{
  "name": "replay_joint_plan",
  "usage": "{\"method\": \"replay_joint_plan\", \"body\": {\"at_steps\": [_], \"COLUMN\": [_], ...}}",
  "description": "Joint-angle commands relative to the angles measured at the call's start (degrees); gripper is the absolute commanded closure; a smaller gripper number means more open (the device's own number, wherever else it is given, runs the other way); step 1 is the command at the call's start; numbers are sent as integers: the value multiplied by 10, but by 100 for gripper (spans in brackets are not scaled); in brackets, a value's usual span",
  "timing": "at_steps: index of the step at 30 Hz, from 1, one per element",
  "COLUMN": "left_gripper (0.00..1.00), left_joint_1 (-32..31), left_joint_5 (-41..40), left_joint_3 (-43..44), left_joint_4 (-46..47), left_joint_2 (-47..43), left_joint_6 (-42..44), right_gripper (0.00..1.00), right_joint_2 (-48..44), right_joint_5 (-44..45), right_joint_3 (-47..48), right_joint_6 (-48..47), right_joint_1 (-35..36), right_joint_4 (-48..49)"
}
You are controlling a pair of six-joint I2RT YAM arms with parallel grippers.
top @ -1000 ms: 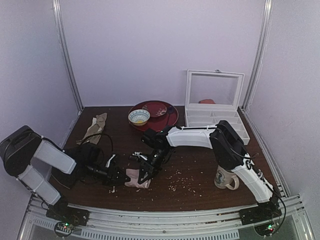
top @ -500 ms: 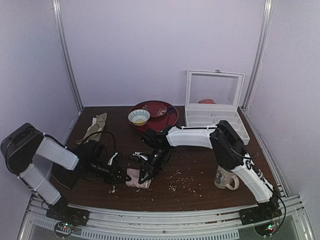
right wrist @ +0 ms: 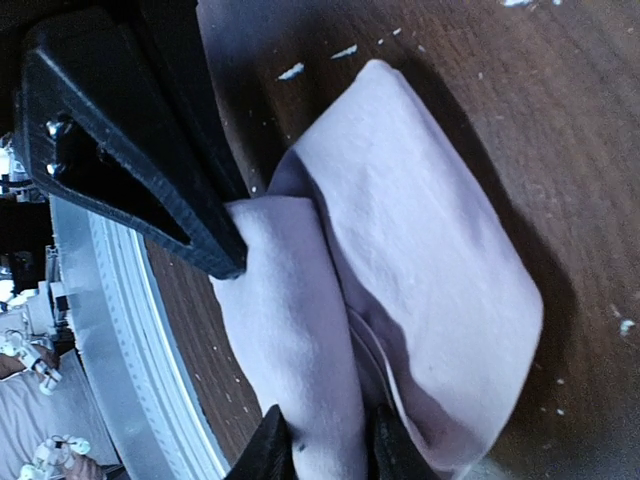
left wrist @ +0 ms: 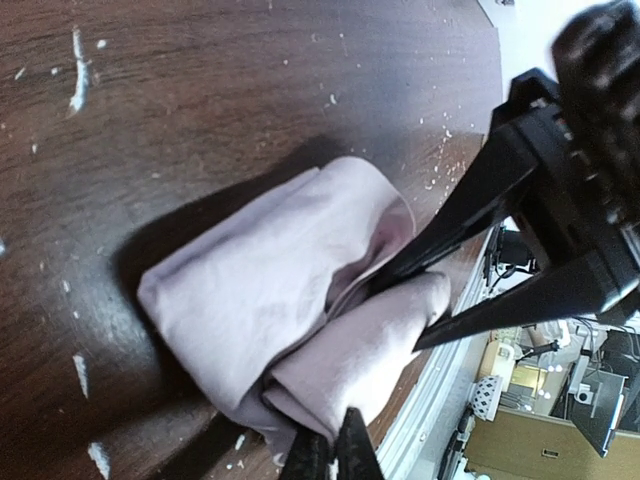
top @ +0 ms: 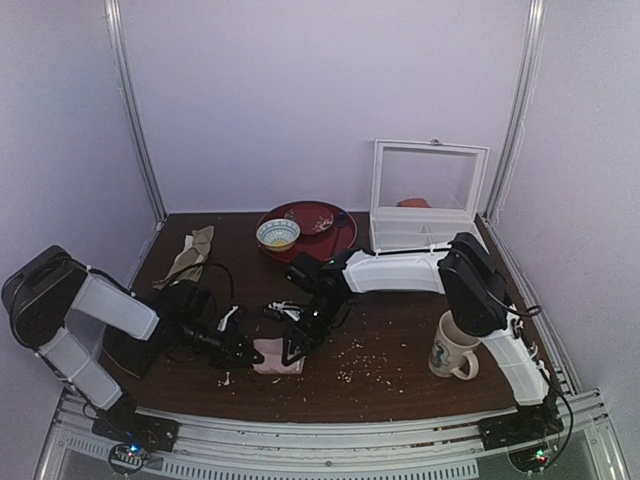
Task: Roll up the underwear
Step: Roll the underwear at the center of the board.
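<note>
The pale pink underwear (top: 275, 360) lies folded into a loose bundle near the table's front edge, between both grippers. My left gripper (top: 248, 352) is shut on its near-left edge; in the left wrist view the fingertips (left wrist: 332, 455) pinch a fold of the underwear (left wrist: 260, 290). My right gripper (top: 292, 350) comes in from the right. In the right wrist view its jaws (right wrist: 328, 445) stand partly apart, astride the thicker rolled fold of the underwear (right wrist: 430, 250). One right finger (left wrist: 450, 225) reaches into the crease.
A patterned mug (top: 452, 350) stands at the right. Farther back are a red plate (top: 335, 238) with a small bowl (top: 277, 233) and a white compartment box (top: 425, 228). A beige cloth (top: 190, 250) and a black cloth (top: 128, 348) lie left. Crumbs (top: 365, 358) dot the wood.
My left gripper has come right and shut on the underwear's edge. The right jaws have spread a little, and the right arm's elbow has swung right, uncovering the mug.
</note>
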Motion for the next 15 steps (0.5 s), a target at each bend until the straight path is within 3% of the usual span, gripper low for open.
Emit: {"method": "replay_joint_plan", "body": {"at_steps": [1,9,15], "left_gripper": [100,100,100], "left_joint_1": [0,-1,-2], "left_joint_5": [-17,-15,-15], "left_joint_3": [7,9,9], "left_joint_4": [-28,-29,-25], "left_joint_2": [-2,-4,-4], "left_joint_6": [11,11,10], "right_gripper": [76,74,72], "right_joint_2": [-58,-127,-188], "right_joint_5": [116,187,300], "right_joint_3": [-47,-111,-162], "right_joint_6": [7,7,-61], "right_joint_1": [-5,1,63], "right_joint_4": [31,80,143]}}
